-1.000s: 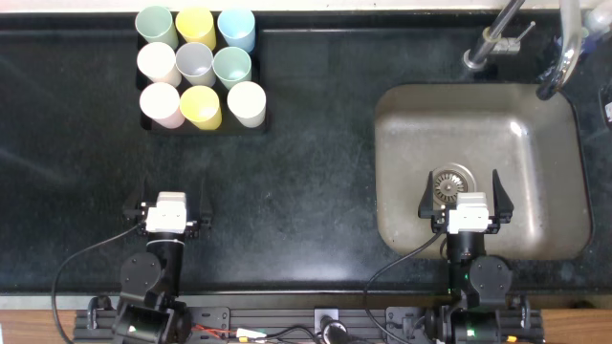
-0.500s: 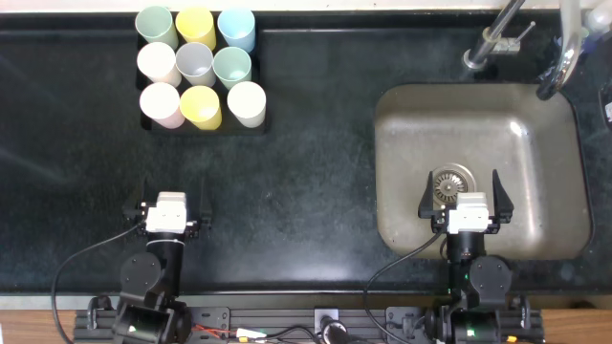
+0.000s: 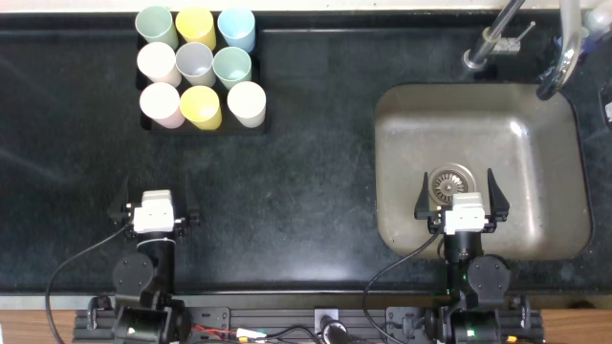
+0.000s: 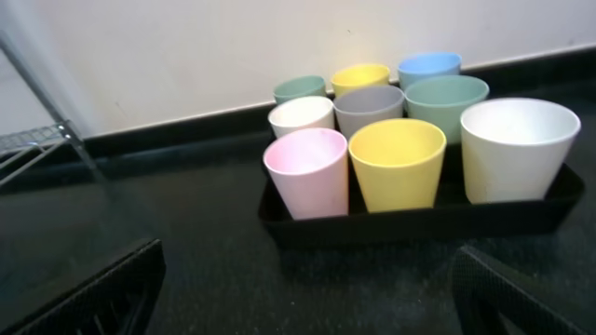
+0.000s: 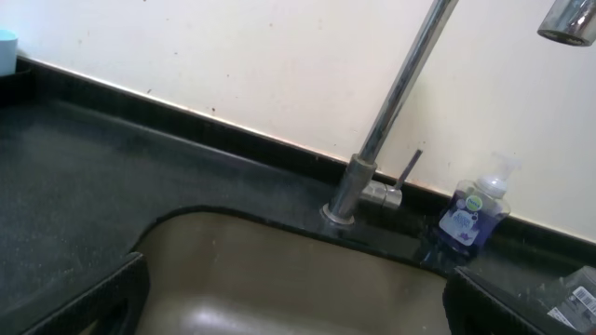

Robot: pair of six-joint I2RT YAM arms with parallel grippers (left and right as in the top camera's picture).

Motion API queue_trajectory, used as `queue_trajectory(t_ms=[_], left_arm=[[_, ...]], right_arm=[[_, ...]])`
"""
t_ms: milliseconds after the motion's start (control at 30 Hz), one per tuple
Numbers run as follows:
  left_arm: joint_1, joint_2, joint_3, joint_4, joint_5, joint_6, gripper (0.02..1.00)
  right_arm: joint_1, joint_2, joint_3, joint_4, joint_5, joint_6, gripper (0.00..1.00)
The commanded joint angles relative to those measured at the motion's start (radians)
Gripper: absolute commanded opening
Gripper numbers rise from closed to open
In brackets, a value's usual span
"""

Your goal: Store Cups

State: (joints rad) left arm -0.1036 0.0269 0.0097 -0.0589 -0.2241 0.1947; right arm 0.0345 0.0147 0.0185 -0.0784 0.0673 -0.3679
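Seen from above, nine cups (image 3: 196, 65) stood upright in three rows of three inside a black tray (image 3: 263, 122) at the upper left of the frame, on the dark worktop (image 3: 316, 191). The left pincer (image 3: 154, 191) sat at the lower left, well apart from the tray, its fingers spread wide and holding nothing. The right pincer (image 3: 458, 186) sat at the lower right over the steel sink (image 3: 535, 143), just beside the drain (image 3: 451, 182), its fingers likewise apart and bare. A faucet (image 3: 497, 33) rose at the upper right edge.

In the left wrist view, the tray (image 4: 419, 223) lay in the middle and right of the frame with the cups packed closely together. The front row held a pink cup (image 4: 307, 172), a yellow cup (image 4: 397, 163) and a white cup (image 4: 517, 149); white, grey and green ones stood behind, then green, yellow and blue at the back against the pale wall (image 4: 186, 56). The left pincer's dark fingers (image 4: 84, 293) showed at the two bottom corners – wide apart, with only worktop between them.

In the right wrist view, the sink (image 5: 279, 279) filled the lower middle, the faucet (image 5: 391, 102) slanted up through the centre, and a soap bottle (image 5: 470, 214) stood to its right on the worktop's back edge. The right pincer's fingers (image 5: 84, 298) sat at the bottom corners – open, gripping nothing.
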Motion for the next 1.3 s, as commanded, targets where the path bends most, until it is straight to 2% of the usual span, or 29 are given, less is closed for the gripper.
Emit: queue_trajectory(t_ms=[33,333,467,1300], left_arm=[[-0.055,-0.024,-0.002,0.001,0.001,0.018,1.000],[0.043,-0.024,-0.002,0.001,0.000,0.018,1.000],[0.007,-0.024,-0.002,0.001,0.002,0.018,1.000],[0.010,-0.024,-0.002,0.001,0.001,0.018,1.000]], right_arm=[[0.006,-0.011,-0.014,0.007,0.003,0.001,0.998],[0.006,-0.011,-0.014,0.007,0.003,0.001,0.998],[0.006,-0.011,-0.014,0.006,0.003,0.001,0.996],[0.006,-0.011,-0.014,0.006,0.003,0.001,0.998]])
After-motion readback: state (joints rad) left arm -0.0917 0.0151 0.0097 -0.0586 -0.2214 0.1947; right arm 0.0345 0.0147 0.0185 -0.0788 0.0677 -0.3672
